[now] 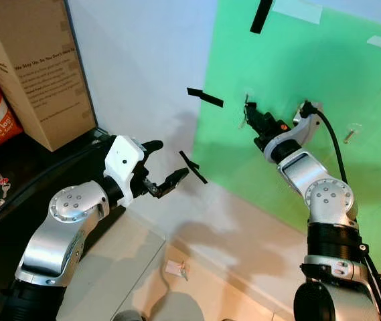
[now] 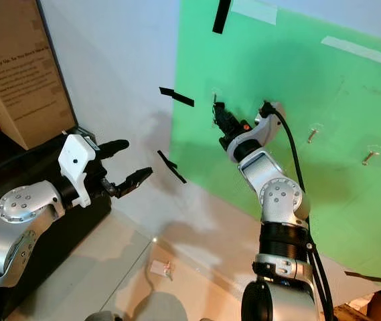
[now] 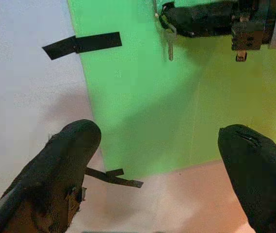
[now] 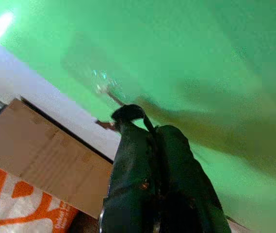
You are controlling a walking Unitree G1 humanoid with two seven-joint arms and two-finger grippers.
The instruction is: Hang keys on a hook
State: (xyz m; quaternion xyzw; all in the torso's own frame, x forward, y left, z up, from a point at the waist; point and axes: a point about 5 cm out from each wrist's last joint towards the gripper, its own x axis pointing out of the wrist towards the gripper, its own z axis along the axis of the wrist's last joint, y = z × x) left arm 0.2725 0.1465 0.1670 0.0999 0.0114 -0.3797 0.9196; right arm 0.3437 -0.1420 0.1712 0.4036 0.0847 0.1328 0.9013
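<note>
Near frame centre, the right gripper (image 1: 252, 115), fingers pinched on the key (image 3: 170, 46), holds it at the hook (image 4: 109, 95) on the green board (image 1: 297, 80); release remains. The left gripper (image 1: 165, 167) hovers wide apart, empty.

I am holding my right gripper (image 2: 218, 115) up against the wall panel (image 2: 324, 87), pinching the keys (image 3: 169, 42) at its hook (image 2: 214, 99); my left gripper (image 1: 167, 168) is hanging spread, well apart leftward, below the tape strip (image 1: 205, 97)
</note>
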